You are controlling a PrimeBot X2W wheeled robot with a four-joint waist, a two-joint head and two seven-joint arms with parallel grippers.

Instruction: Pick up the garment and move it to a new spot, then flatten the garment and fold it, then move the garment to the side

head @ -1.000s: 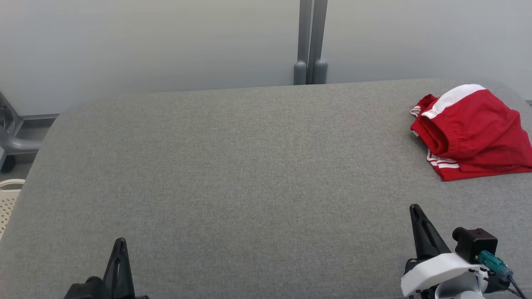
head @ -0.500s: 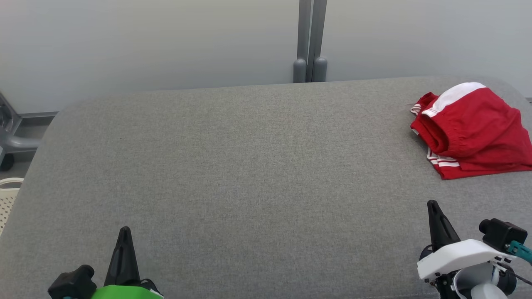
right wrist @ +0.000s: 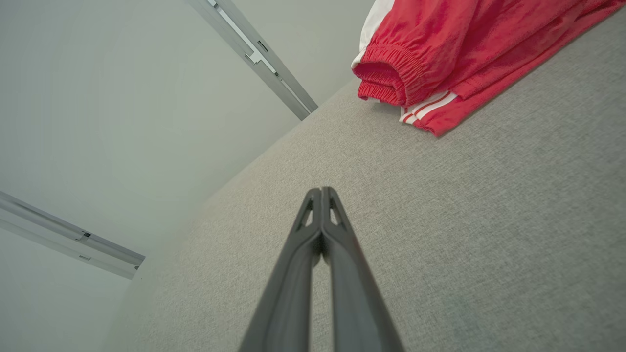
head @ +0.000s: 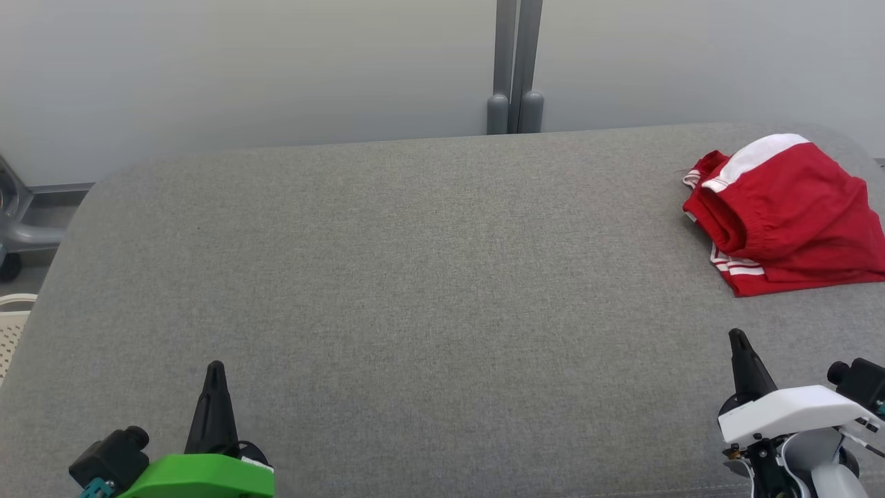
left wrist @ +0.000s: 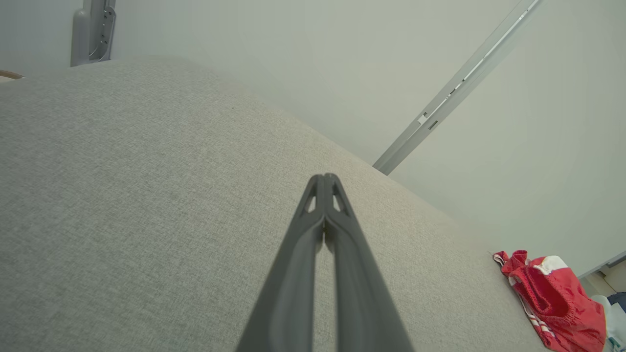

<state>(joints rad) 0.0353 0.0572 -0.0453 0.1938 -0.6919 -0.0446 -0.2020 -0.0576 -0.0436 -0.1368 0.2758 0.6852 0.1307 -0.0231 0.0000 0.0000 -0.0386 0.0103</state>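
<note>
The garment point(head: 788, 214), a pair of red shorts with white stripes and a white panel, lay bunched in loose layers at the far right of the grey padded table point(head: 415, 277), well apart from both arms and partly cut off by the right edge of the head view. The left gripper point(head: 215, 366) and the right gripper point(head: 738, 335) hovered over the near side with their jaws pressed together and nothing between them. A reach made with jaws closed like this would probably shove the cloth toward the table's right edge instead of pinching it, and it might slide off. A pinch on only the top layer would likely drag the pile open unevenly and leave a twisted heap, harder to flatten. The gathered elastic waistband faced left, toward the middle of the table, with the striped hem nearest the robot. Its long axis seemed to run left to right, though the hidden end made that uncertain
</note>
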